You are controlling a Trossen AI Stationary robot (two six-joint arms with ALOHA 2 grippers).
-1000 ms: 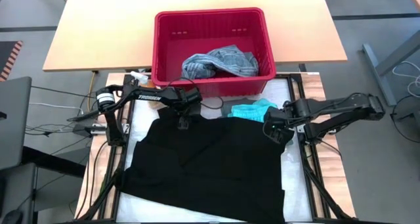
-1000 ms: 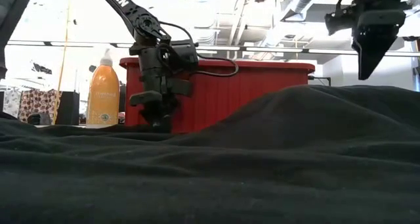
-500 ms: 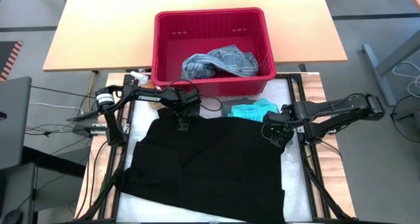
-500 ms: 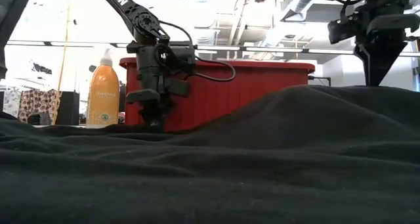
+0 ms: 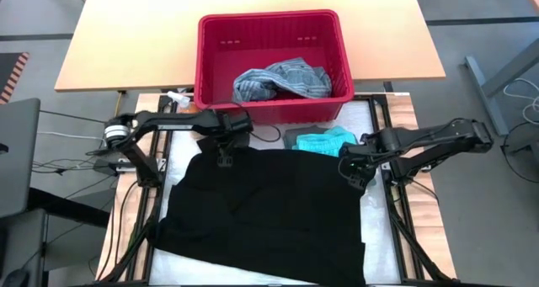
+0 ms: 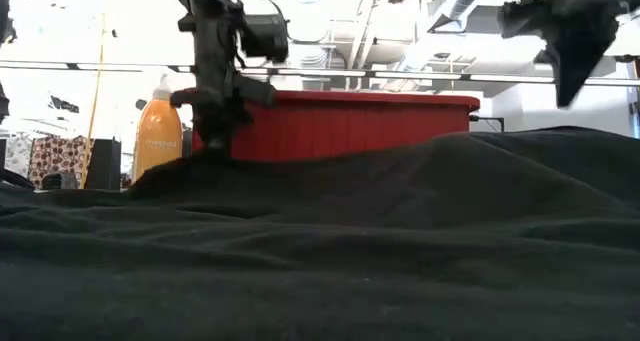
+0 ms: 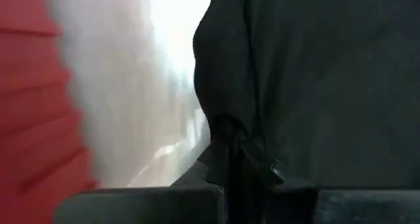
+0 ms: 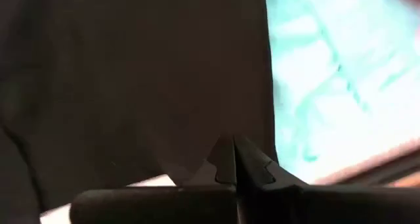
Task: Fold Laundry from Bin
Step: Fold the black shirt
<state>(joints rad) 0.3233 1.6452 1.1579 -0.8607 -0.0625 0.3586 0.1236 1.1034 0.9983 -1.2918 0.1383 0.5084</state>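
Observation:
A black garment (image 5: 265, 211) lies spread on the white table, its far left corner raised. My left gripper (image 5: 224, 158) is shut on that corner, just in front of the red bin (image 5: 200, 60). My right gripper (image 5: 351, 174) is shut above the garment's far right edge; in the low view its tips (image 6: 567, 91) hang clear of the cloth. A turquoise garment (image 5: 327, 140) lies crumpled between the bin and the black garment. A mottled blue-grey garment (image 5: 282, 78) rests inside the bin. My left gripper pinches the black garment's far left corner (image 7: 226, 122) between its two fingertips, coming from above and pointing steeply down. The cloth bunches into a small gather at the tips and hangs below them. That corner (image 6: 190, 161) is lifted off the table; the rest lies flat.
An orange spray bottle (image 6: 158, 136) stands to the left of the bin. The bin sits at the near edge of a wooden table (image 5: 126, 34) beyond the work table. Metal frame rails (image 5: 396, 211) run along both sides of the white surface.
My left gripper has taken hold of the black garment's far left corner and risen, drifting a little toward the table's left edge; that corner is now lifted while the rest stays flat. My right gripper closed above the cloth.

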